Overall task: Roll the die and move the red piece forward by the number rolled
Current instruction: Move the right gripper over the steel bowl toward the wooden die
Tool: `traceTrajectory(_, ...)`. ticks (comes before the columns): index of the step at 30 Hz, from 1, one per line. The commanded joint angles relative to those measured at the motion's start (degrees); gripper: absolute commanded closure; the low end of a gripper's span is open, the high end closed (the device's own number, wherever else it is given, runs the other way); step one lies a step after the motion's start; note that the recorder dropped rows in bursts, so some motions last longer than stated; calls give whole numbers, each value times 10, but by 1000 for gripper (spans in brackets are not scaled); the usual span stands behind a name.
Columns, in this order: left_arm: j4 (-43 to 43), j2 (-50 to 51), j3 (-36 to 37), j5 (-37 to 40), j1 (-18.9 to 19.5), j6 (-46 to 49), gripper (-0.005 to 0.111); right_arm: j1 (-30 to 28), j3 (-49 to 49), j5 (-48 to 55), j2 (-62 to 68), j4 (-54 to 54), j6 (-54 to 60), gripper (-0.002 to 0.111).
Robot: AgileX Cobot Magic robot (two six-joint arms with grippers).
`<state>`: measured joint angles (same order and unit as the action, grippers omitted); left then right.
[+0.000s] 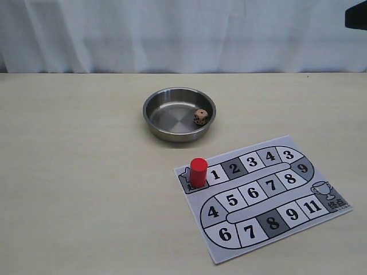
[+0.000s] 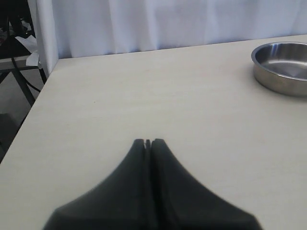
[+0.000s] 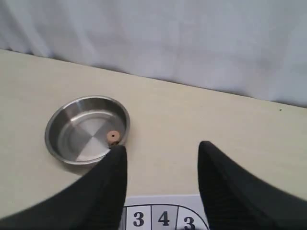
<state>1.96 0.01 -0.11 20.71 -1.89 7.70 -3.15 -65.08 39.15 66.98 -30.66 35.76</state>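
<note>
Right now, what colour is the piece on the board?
The piece is red; the exterior view shows it best.

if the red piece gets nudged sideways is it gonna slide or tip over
The red piece stands upright, taller than wide, so a push near its top would probably tip it, and a toppled cylinder would likely roll. Its glossy surface looks slippery to grip. The paper board under it may slide along with a low push.

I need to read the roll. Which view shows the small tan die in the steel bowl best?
The exterior view: the small tan die lies in the round steel bowl, dark pips visible. The right wrist view shows only a tiny tan spot. The left wrist view shows the bowl's side, no die.
</note>
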Motion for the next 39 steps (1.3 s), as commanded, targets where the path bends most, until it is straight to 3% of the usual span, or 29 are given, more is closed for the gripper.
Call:
traceTrajectory(1, 3, 0, 1, -5, -1, -2, 107, 0, -29, 31, 40, -53, 65, 63)
traceTrajectory(4, 3, 0, 1, -5, -1, -2, 107, 24, -53, 35, 80, -42, 72, 63)
traceTrajectory(8, 3, 0, 1, -5, -1, -2, 107, 129, -113, 35, 156, 53, 33, 63)
traceTrajectory(12, 3, 0, 1, -4, -1, -2, 107, 193, -165, 27, 224, 118, -13, 44)
traceTrajectory(14, 3, 0, 1, -4, -1, -2, 107, 214, -192, 27, 261, 123, -43, 44)
traceTrajectory(33, 3, 0, 1, -4, -1, -2, 107, 239, -389, 92, 513, 138, -74, 44)
traceTrajectory(39, 3, 0, 1, -4, -1, -2, 107, 269, -426, 77, 571, 231, -90, 44)
